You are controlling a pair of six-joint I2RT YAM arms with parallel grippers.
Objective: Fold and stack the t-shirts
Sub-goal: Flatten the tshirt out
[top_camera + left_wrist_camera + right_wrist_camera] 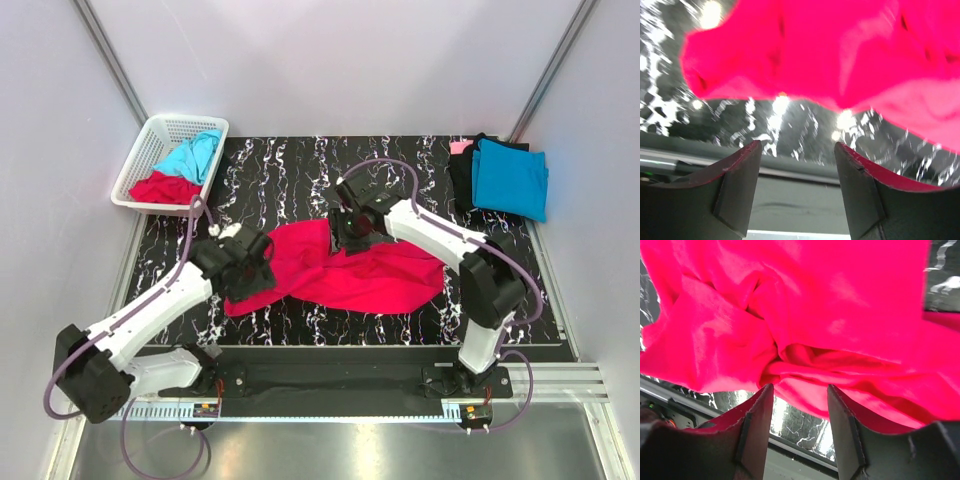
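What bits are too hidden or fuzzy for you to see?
- Top view: the folded turquoise shirt covers most of the black shirt and pink shirt.
- Top view: bunched shirts in the basket, number unclear.
- Left wrist view: red shirt blurred, cut by edges.

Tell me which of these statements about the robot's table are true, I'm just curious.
1. The red shirt on the table lies neatly folded. False: it lies crumpled and spread out.
2. The left hand is open, gripping nothing. True.
3. The white basket is empty. False: it holds a turquoise shirt and a crimson shirt.
4. A folded blue shirt lies on a black shirt at the far right. True.
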